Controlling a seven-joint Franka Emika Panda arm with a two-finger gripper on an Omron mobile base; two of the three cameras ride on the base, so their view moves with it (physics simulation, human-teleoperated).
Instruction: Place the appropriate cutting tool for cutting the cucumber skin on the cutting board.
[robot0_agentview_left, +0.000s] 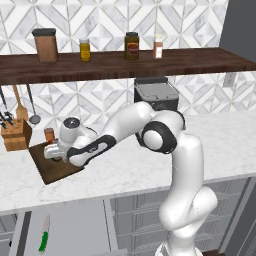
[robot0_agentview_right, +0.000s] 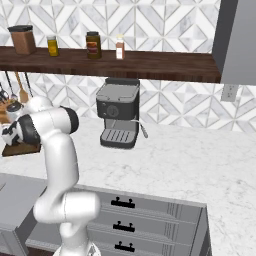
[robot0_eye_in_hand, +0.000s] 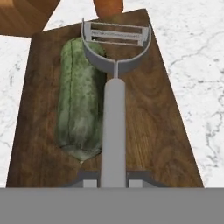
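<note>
Grey metal runs up the middle of the hand view: the peeler (robot0_eye_in_hand: 114, 109) has a slim, smooth, straight handle that widens into a Y-shaped head with a slotted blade bar across the top. The gripper (robot0_eye_in_hand: 113, 180) is closed on the handle's near end, one dark fingertip pressed to each side of it. The peeler hangs over the cutting board (robot0_eye_in_hand: 162, 127), a thick slab of dark brown wood with streaky grain; whether it touches the wood I cannot tell. Just beside the handle, on its left in this view, the cucumber (robot0_eye_in_hand: 78, 105) lies flat on the board, a stubby, mottled green cylinder with a rough skin, and the peeler's head overlaps its far end. Past the board's far edge sit the rounded orange-brown base of a small jar (robot0_eye_in_hand: 108, 6) and a corner of the lighter tan knife block (robot0_eye_in_hand: 26, 15), both on white marble veined with grey.

From the left base view, a green-handled knife (robot0_agentview_left: 44, 234) with a pale blade lies low in front, below the counter edge. On the counter (robot0_agentview_left: 150, 165) the white arm reaches left, its hand over the board (robot0_agentview_left: 52, 170), with the jar (robot0_agentview_left: 49, 134) and knife block (robot0_agentview_left: 16, 134) just behind. Farther back a black coffee machine (robot0_agentview_right: 118, 119) stands against the patterned tile wall, and a dark wooden shelf (robot0_agentview_right: 150, 65) above carries several jars and bottles.
</note>
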